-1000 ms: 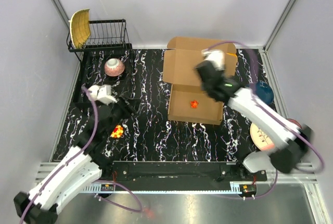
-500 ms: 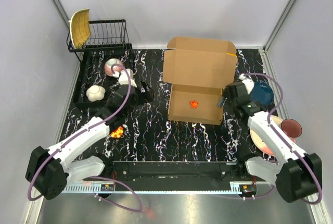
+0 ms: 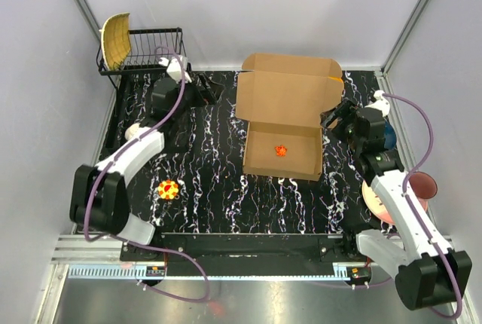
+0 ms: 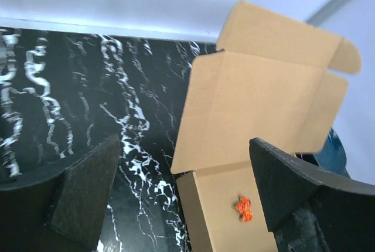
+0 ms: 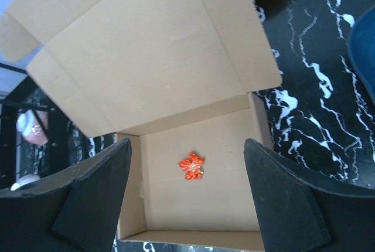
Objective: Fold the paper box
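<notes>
No legible text, label, brand, number or sign in any of the three views. The paper box [image 3: 286, 102] shows only plain brown cardboard on every visible face.
</notes>
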`<action>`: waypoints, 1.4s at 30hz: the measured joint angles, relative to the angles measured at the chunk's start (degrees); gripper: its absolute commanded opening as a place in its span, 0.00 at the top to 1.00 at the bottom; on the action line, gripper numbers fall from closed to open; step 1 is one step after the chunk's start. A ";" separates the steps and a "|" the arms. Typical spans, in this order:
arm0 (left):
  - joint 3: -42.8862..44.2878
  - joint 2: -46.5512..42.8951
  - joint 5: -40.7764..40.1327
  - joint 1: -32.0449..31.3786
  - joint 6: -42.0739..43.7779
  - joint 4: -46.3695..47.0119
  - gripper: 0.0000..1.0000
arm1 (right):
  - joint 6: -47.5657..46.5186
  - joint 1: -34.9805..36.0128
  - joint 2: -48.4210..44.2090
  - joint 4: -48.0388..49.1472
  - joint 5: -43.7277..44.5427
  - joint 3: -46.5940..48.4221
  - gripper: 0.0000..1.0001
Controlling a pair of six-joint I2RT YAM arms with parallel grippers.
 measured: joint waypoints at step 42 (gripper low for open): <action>36.41 44.09 35.65 3.15 1.75 9.49 0.53 | 0.83 -0.02 -14.97 -6.05 -14.21 0.11 0.20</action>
